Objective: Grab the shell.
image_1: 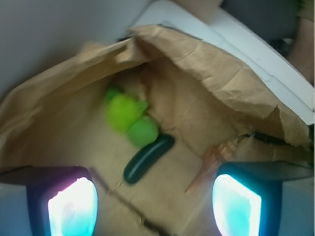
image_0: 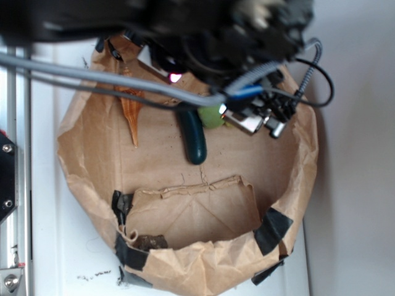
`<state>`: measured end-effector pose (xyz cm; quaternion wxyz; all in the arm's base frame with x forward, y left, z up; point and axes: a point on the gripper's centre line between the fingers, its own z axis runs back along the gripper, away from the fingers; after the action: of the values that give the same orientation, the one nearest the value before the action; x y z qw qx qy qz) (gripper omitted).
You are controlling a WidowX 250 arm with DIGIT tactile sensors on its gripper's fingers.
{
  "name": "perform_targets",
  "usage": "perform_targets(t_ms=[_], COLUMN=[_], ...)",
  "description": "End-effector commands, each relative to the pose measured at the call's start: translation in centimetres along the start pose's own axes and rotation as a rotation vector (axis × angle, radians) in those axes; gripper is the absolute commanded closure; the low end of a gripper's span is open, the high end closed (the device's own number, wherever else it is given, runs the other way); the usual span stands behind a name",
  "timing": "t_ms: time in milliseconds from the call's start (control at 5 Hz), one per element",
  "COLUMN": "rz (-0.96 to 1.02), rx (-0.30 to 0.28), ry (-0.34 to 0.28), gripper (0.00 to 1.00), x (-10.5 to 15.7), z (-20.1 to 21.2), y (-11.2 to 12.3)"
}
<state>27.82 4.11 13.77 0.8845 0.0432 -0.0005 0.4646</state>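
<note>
A brown paper bag (image_0: 185, 246), rolled down into a shallow open nest and patched with black tape (image_0: 273, 229), sits on a white table (image_0: 46, 259). The robot arm (image_0: 203, 31) reaches in from the top of the exterior view, blurred, with grey cables (image_0: 92, 77) trailing across the bag. The gripper (image_1: 155, 196) hangs above the bag floor, its two fingers (image_1: 71, 206) spread wide apart with nothing between them. The shell (image_0: 131, 108), orange-tan with a long thin spike, lies on the bag floor near the left wall in the exterior view, partly behind the cables. In the wrist view its spike points down beside the right-hand finger. A dark green capsule (image_0: 193, 139) lies near the middle, touching a fuzzy yellow-green plush toy (image_1: 130, 118). The shell lies apart from both.
</note>
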Motion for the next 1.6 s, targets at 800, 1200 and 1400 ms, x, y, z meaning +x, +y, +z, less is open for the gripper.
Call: perform_targets(t_ms=[800, 1200, 1400], rz=[0.309, 0.297, 0.292], rx=[0.049, 0.008, -0.004], ry=[-0.047, -0.051, -0.036], gripper=[0.0, 0.0, 0.0], x=[0.0, 1.0, 2.1], z=[-8.3, -7.0, -5.8], y=[2.2, 5.1, 6.1])
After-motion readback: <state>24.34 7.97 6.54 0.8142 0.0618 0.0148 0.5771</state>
